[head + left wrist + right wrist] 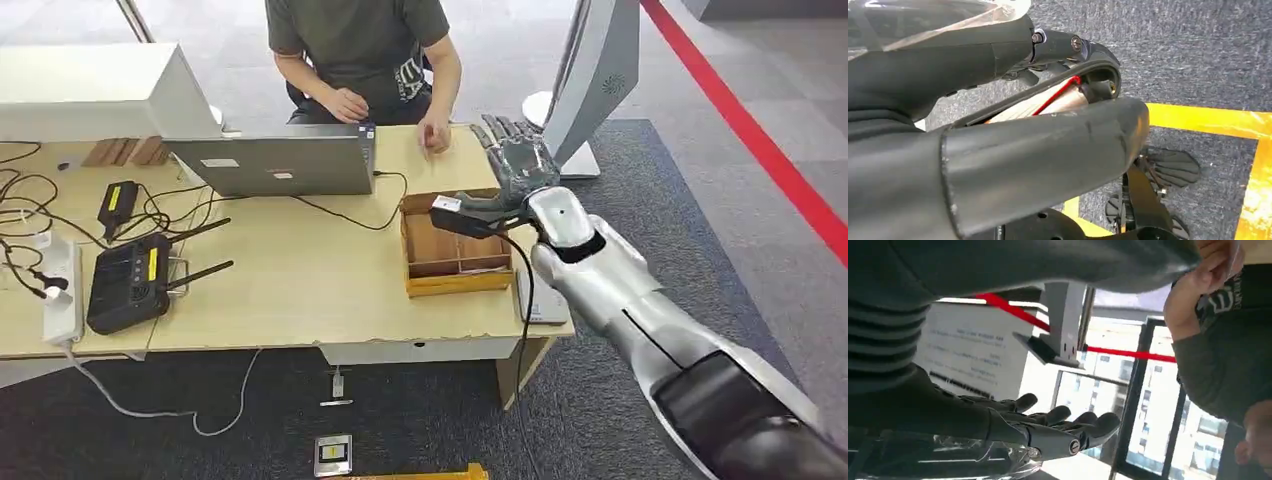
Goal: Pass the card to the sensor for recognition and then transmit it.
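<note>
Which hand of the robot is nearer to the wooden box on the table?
The right hand: it hovers open above the far right corner of the wooden box. The left hand hangs low over the carpet, away from the table.

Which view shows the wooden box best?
The head view: the wooden box sits whole on the table's right end, under the right hand. The wrist views look at carpet and at windows instead.

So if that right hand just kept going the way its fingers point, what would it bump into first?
Perhaps the person's arm, if anything; the right hand points roughly toward it, though depth is hard to judge.
</note>
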Robot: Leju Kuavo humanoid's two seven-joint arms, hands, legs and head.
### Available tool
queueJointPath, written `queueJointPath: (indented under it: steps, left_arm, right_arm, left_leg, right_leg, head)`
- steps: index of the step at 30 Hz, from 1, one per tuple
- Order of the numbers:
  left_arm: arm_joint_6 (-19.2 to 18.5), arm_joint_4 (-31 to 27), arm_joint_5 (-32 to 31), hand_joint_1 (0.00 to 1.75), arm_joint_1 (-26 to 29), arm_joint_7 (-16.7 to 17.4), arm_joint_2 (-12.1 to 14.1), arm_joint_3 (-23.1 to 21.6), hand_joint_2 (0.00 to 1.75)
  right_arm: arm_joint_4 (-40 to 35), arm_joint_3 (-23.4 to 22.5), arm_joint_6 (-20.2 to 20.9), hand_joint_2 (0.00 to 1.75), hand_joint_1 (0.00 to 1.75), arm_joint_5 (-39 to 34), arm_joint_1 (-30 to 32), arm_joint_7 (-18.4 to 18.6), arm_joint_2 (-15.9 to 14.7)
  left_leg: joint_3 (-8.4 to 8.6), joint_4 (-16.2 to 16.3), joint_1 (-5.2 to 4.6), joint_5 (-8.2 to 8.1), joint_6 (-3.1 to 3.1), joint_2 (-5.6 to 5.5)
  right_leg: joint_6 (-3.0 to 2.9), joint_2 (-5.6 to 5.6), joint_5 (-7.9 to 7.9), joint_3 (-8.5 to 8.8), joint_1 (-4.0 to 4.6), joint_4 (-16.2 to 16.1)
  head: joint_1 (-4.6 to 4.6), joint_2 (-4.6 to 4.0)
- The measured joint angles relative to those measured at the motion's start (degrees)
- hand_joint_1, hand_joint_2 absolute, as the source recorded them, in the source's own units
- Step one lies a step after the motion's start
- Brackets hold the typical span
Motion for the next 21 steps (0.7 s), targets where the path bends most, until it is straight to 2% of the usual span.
queueJointPath:
  steps: [4, 8, 9, 14, 21]
  left_arm:
    - [0.0, 0.0, 0.7, 0.00, 0.3, 0.0, 0.1, 0.0, 0.00]
    - [0.3, 0.0, 1.5, 0.00, 0.3, 0.2, 0.3, 0.0, 0.00]
    - [0.5, 0.0, 2.0, 0.00, 0.3, 0.1, 0.3, 0.0, 0.00]
    - [0.9, 0.0, 3.2, 0.00, 0.5, -0.8, 0.5, 0.1, 0.00]
    - [1.2, 0.0, 3.5, 0.00, 0.4, -1.1, 0.6, 0.1, 0.00]
  right_arm:
    - [-7.3, -2.8, 2.7, 0.00, 0.00, -6.9, 4.8, 0.4, -3.8]
    - [-17.1, -5.3, 4.1, 0.00, 0.00, -10.5, 10.7, 1.9, -7.9]
    - [-19.4, -5.7, 4.8, 1.75, 0.00, -11.0, 12.2, 2.5, -8.7]
    - [-29.7, -6.8, 6.6, 1.75, 0.00, -10.3, 17.7, 4.8, -12.2]
    - [-38.0, -6.9, 6.5, 1.75, 0.00, -9.5, 20.8, 5.6, -14.1]
  left_leg:
    - [0.01, 0.0, 0.00, -0.02, 0.02, 0.03]
    - [0.03, 0.0, -0.03, -0.05, 0.04, 0.03]
    - [0.01, 0.0, -0.03, -0.05, 0.04, 0.04]
    - [0.00, 0.0, -0.02, -0.06, 0.02, 0.05]
    - [0.01, 0.0, -0.02, -0.06, 0.02, 0.07]
  right_leg:
    - [0.00, 0.03, 0.01, -0.02, -0.04, 0.0]
    - [0.00, 0.04, 0.00, -0.02, -0.03, 0.0]
    - [0.00, 0.04, 0.00, -0.01, -0.02, 0.0]
    - [0.00, 0.05, -0.01, -0.03, -0.01, 0.0]
    - [-0.01, 0.06, 0.00, -0.02, -0.01, 0.0]
  head:
    - [0.00, 0.00]
    - [0.00, 0.00]
    - [0.02, 0.00]
    - [0.02, 0.00]
    - [0.02, 0.00]
